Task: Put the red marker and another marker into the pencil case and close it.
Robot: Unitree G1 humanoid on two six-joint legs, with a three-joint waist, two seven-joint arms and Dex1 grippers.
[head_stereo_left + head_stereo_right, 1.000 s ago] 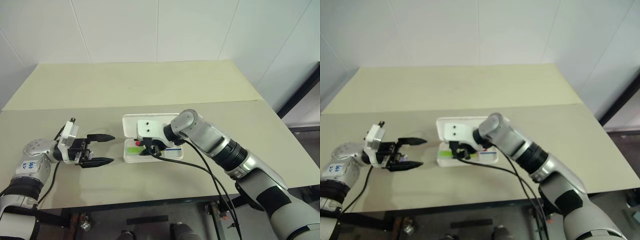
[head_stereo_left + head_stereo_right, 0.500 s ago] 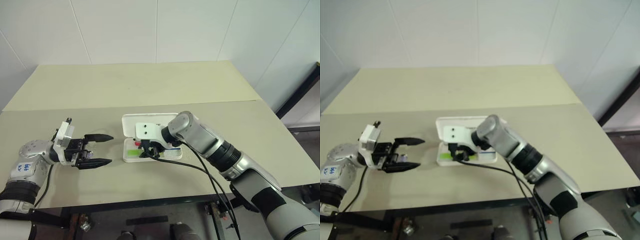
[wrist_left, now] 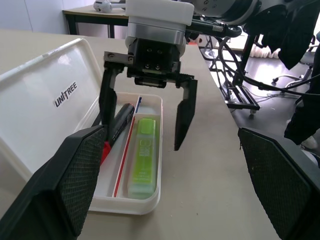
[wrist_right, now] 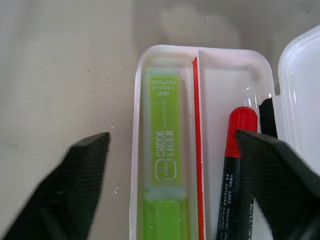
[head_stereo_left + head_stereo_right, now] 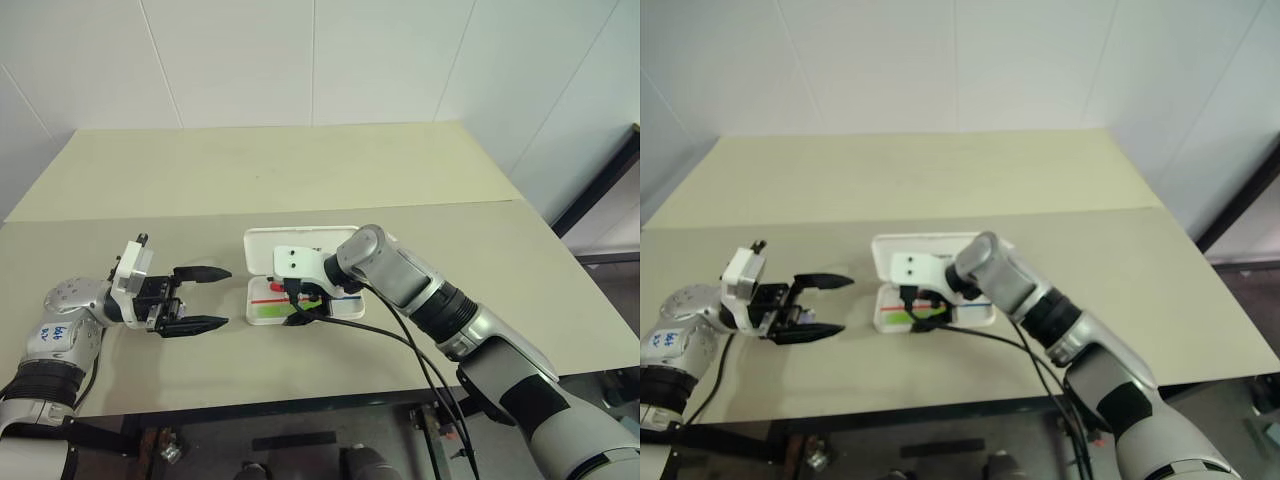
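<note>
Over at nine o'clock on the worktop (image 5: 120,380) the left tool (image 5: 205,297) hangs just above the surface, its two black fingers spread wide, pointing across toward the case and holding nothing. It sits apart from everything, near the case's short end.

At the middle lies the pencil case (image 5: 258,316), open, its white lid (image 5: 262,245) folded back toward twelve o'clock. Inside the tray, the green highlighter (image 3: 143,155) lies flat along the six o'clock wall, on one side of the thin red-and-blue stripe (image 4: 197,130); the red marker (image 4: 239,150) lies on the other side, toward the hinge. Both seem to be fully inside and level, so I judge only the closing is left.

The right tool (image 3: 147,120) stands directly over the tray, fingers spread about as wide as the tray itself and gripping nothing; from the left wrist view one finger dips just beside the red marker, though I cannot tell if it touches.

The case looks like thin, stiff plastic: light, smooth and likely to skid on the worktop if pushed from one side. The lid should swing easily on its hinge. I would press on its free long edge at twelve o'clock and fold it over, with the other tool steadying the tray's short end. The markers are light and round enough to roll if the tray is jolted.
</note>
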